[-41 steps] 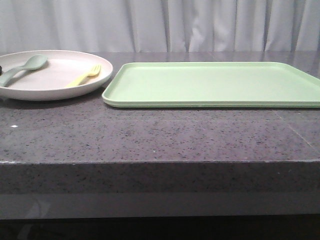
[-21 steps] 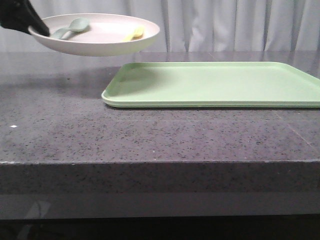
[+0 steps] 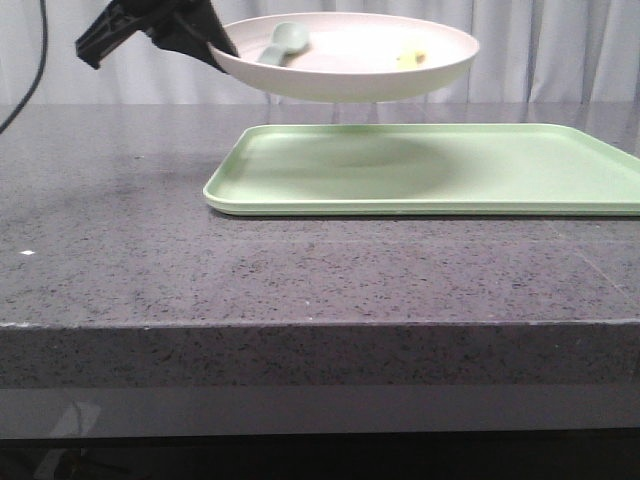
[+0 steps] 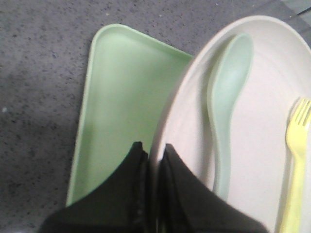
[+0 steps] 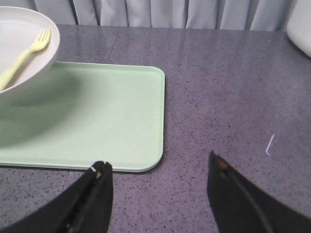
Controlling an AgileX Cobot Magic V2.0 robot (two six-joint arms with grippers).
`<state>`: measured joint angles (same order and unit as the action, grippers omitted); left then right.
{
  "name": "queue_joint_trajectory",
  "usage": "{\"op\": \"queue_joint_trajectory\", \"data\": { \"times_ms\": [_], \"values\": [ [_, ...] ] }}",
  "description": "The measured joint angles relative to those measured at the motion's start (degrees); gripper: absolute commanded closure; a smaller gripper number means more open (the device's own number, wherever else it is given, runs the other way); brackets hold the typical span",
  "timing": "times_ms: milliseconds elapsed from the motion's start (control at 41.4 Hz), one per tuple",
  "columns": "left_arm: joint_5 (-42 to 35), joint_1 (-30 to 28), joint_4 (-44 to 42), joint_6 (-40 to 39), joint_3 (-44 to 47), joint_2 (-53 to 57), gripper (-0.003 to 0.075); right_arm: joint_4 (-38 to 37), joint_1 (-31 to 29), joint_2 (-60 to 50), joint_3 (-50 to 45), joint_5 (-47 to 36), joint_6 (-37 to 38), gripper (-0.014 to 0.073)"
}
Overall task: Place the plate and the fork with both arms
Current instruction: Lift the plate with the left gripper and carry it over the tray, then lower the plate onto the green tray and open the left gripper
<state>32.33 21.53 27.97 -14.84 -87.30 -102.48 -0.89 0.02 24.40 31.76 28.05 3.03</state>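
Observation:
The pale pinkish-cream plate (image 3: 340, 75) hangs in the air above the left part of the light-green tray (image 3: 470, 170). My left gripper (image 3: 205, 40) is shut on the plate's left rim (image 4: 165, 126), one finger under it and one over it. On the plate lie the yellow fork (image 4: 295, 160) and a pale grey-green spoon (image 4: 228, 97). The right wrist view shows the plate (image 5: 29, 53) with the fork (image 5: 24, 57) over the tray's far end. My right gripper (image 5: 158, 167) stands open above bare counter beside the tray, holding nothing; it is out of the front view.
The dark speckled counter (image 3: 300, 270) runs to a front edge close to the camera. The plate's shadow falls on the tray (image 5: 87, 116). A pale curtain closes off the back. A white object (image 5: 300, 24) sits at the counter's far corner in the right wrist view.
The left gripper has lifted the plate off the counter and carried it to the right, from the far left to above the tray's left part. Fork and spoon rode along on it.

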Motion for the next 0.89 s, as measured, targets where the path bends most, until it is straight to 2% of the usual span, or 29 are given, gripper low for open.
{"op": "queue_joint_trajectory", "data": {
  "times_ms": [314, 894],
  "values": [
    [-2.9, 4.0, -9.6, -11.5, 0.0, -0.4, 0.0741, 0.0, 0.0, 0.0, 0.0, 0.0, 0.0, 0.0137],
    [-8.9, 8.9, -6.4, -15.9, -0.1, -9.5, 0.074, 0.0, 0.0, 0.0, 0.0, 0.0, 0.0, 0.0137]
  ]
}}
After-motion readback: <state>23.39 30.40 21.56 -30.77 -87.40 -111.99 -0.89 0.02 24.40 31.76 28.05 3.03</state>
